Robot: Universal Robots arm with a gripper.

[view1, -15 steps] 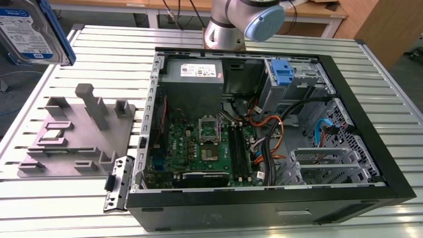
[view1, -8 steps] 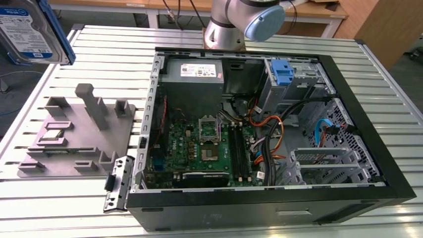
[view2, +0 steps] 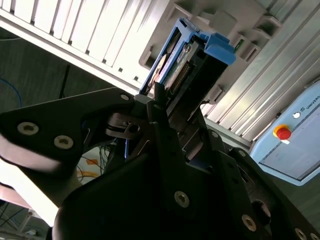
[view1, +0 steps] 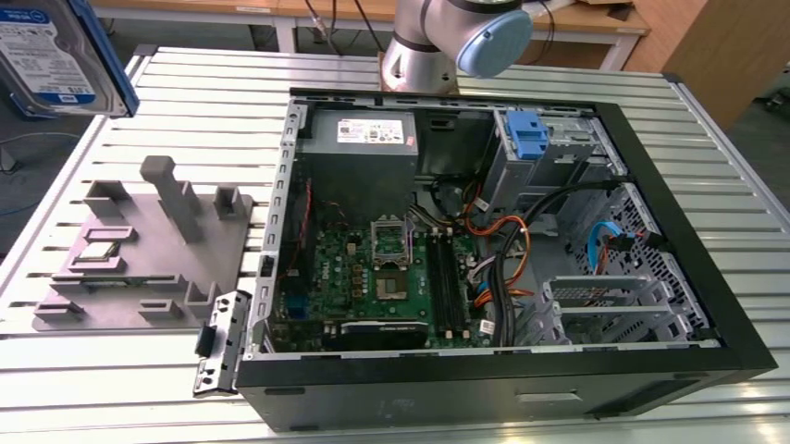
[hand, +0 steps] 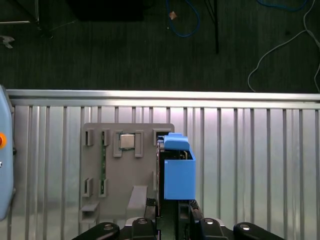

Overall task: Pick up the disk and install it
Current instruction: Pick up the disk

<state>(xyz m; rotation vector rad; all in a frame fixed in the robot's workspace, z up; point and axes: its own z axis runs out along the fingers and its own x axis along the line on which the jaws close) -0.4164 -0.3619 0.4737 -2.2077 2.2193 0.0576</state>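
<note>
disk [view1: 55, 55] sits at 10 o'clock in exterior view, cropped by two frame edges. Arm [view1: 426, 51] cut off at 12 o'clock. In first wrist view, claw [hand: 175, 217] hides disk's near end, and claw itself is cropped by frame edge.

- The black jaws clamp the disk [hand: 177, 170], which is seen edge-on with its blue plastic rail facing the camera.
- Behind the disk lies a grey fixture plate [hand: 125, 185] with raised holders, flat on the slatted metal bench [hand: 250, 160].
- A small silvery square part [hand: 127, 141] sits in one holder.
- A pale blue box [hand: 4, 170] with an orange knob stands beside the plate.
- Past the bench edge, a dark floor [hand: 115, 55] carries a blue cable [hand: 186, 22] and a white cable [hand: 280, 50].
</note>
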